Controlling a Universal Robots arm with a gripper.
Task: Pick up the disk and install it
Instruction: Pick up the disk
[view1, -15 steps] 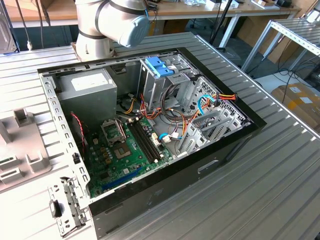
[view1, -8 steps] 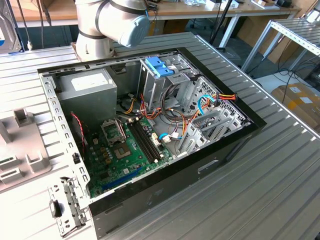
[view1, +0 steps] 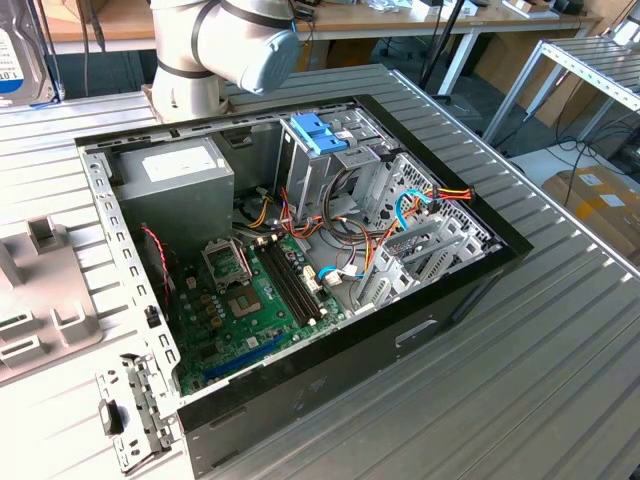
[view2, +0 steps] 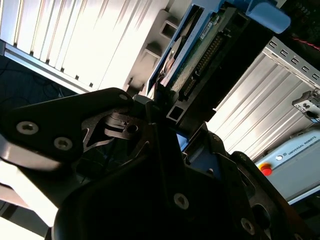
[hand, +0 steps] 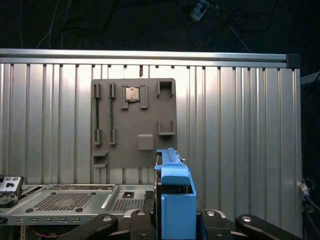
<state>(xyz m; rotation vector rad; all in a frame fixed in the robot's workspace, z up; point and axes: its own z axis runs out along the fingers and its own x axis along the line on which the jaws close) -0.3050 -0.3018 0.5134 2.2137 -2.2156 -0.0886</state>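
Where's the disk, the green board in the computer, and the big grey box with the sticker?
the disk (hand: 176, 200): first wrist view, on its blue side bracket.
the motherboard (view1: 225, 325): exterior view, on the green board beside the processor socket.
the power-supply box (view1: 178, 165): exterior view, on its white sticker.

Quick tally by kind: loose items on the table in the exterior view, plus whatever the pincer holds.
computer case: 1
grey parts tray: 1
metal bracket: 1
disk, held in the pincer: 1
Total: 4
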